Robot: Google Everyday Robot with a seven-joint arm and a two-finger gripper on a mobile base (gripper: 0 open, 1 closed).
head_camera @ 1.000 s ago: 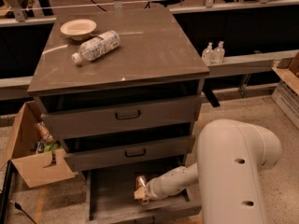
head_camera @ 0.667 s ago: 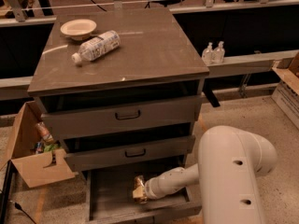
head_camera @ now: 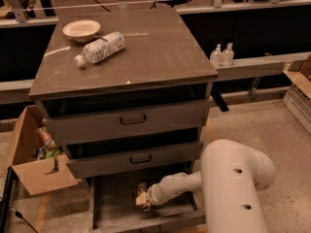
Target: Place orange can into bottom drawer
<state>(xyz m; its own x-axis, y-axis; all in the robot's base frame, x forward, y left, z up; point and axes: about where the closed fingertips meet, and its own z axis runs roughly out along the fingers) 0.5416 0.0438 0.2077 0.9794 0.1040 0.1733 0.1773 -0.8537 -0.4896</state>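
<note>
The bottom drawer [head_camera: 116, 212] is pulled open below the two upper drawers, and its plank floor shows. My gripper [head_camera: 141, 199] reaches down into it from the right, at the end of the white arm [head_camera: 194, 183]. The orange can [head_camera: 142, 191] is at the gripper tip, low over the drawer floor near the drawer's middle. Only part of the can shows, orange-gold with pale patches. Whether it rests on the floor is hard to tell.
A clear plastic bottle [head_camera: 100, 48] lies on its side on the cabinet top [head_camera: 146, 57], next to a pale bowl [head_camera: 81, 29]. An open cardboard box [head_camera: 34, 159] stands on the floor to the left. Two small bottles [head_camera: 221, 55] stand on a ledge at the right.
The gripper with the can has moved slightly left and deeper into the bottom drawer. The arm's big white link has shifted a little.
</note>
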